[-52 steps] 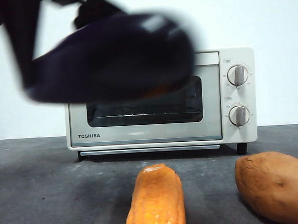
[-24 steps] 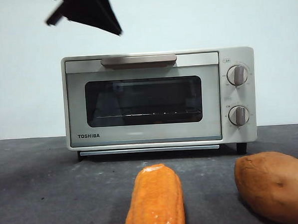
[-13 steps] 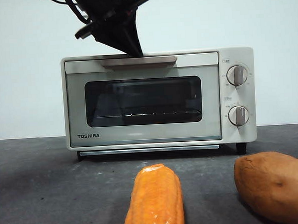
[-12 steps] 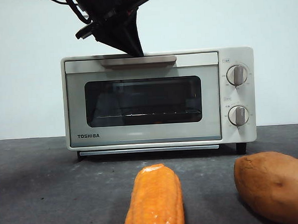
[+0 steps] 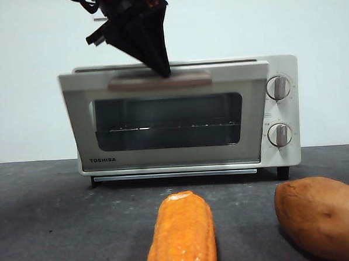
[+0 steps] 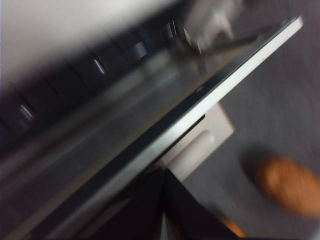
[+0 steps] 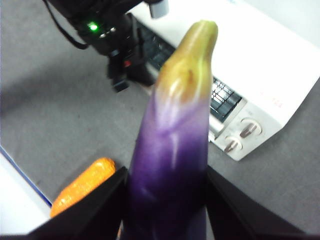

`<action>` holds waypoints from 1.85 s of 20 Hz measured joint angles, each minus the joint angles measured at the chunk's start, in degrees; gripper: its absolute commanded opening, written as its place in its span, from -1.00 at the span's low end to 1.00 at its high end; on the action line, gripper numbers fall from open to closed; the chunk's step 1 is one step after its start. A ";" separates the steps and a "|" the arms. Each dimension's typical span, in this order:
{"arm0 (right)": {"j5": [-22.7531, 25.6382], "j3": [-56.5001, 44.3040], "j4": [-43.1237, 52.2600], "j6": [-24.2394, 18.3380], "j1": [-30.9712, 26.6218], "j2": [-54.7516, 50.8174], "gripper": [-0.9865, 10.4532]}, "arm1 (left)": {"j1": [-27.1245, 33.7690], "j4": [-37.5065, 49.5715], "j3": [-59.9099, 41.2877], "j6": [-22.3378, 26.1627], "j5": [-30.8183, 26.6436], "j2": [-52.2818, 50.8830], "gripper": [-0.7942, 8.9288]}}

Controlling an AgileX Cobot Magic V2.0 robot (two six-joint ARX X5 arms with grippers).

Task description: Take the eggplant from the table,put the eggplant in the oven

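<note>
Front view, dark grey table (image 5: 62,230), white wall, left pincer (image 5: 162,70) together, right pincer (image 7: 167,200) clamping eggplant (image 7: 172,150)

- Our left claw (image 5: 162,70) reaches down from above, its dark jaws pressed together into a point at the oven's (image 5: 281,154) handle (image 5: 159,81).
- In our left wrist view the two jaws meet with no gap between them.
- Our right claw (image 7: 167,200) is raised high over the bench (image 7: 60,100), jaws clamped on either side of the eggplant (image 7: 175,140).
</note>
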 measured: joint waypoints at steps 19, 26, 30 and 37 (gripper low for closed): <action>2.82 -6.84 0.42 -1.60 -0.02 4.20 -0.53 | 0.44 -4.68 -5.99 0.11 -12.96 -12.79 -0.82; 2.75 -6.93 13.33 -13.46 -1.05 13.84 -0.53 | 13.46 7.58 -25.11 -3.54 -12.79 -30.69 -0.82; 2.58 -6.93 21.42 -23.47 -5.05 22.25 -0.53 | 20.46 11.41 -32.94 -4.72 -12.44 -38.69 -0.82; 2.54 -6.93 36.15 -34.21 -13.64 37.83 -0.53 | 29.38 14.78 -40.41 -6.25 -8.13 -44.17 -0.82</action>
